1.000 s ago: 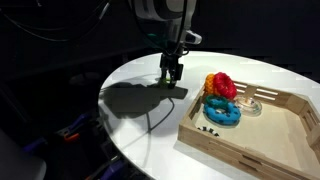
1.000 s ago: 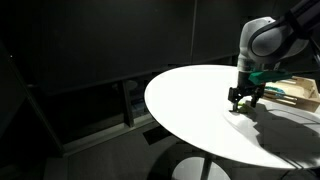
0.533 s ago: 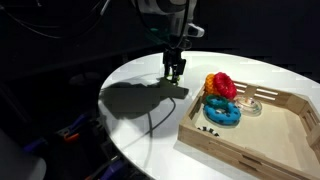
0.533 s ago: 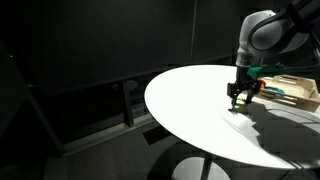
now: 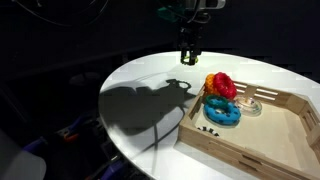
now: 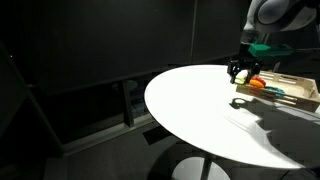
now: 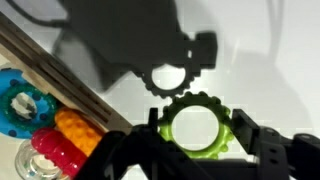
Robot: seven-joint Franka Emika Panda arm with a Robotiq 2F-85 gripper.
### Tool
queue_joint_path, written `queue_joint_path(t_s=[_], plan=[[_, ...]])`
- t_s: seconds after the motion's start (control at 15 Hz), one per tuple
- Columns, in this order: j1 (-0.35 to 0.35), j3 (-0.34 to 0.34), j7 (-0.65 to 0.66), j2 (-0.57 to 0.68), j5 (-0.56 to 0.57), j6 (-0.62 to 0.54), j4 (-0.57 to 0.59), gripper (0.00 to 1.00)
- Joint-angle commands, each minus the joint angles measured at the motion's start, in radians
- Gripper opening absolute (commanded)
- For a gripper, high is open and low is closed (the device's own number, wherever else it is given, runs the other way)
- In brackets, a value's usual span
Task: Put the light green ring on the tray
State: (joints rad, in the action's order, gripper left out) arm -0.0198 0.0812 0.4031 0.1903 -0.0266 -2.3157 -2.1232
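Note:
My gripper (image 7: 196, 138) is shut on the light green ring (image 7: 196, 106), a small pale green ring with a bumpy rim and open centre. It hangs well above the round white table (image 5: 140, 90), and its shadow lies on the table below. In both exterior views the gripper (image 5: 188, 55) (image 6: 241, 70) is raised and sits near the tray's end. The light-wood tray (image 5: 262, 150) lies on the table's side; it also shows in an exterior view (image 6: 295, 98) and as an edge in the wrist view (image 7: 50, 62).
In the tray lie a blue ring (image 5: 222, 112), a red ring (image 5: 224, 87) and an orange ring (image 5: 211, 82) stacked at one end, plus a clear ring (image 5: 249, 104). The room around the table is dark.
The gripper has risen off the table with the light green ring and moved toward the tray. Its shadow on the table has grown larger.

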Motion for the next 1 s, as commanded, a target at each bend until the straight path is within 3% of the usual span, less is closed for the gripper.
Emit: queue_joint_path(t_s=[0.0, 0.93], plan=[[0.024, 0.028, 0.061, -0.012, 0.025, 0.047, 0.061, 0.48], [0.086, 0.134, 0.313, 0.058, 0.116, 0.037, 0.147, 0.48]])
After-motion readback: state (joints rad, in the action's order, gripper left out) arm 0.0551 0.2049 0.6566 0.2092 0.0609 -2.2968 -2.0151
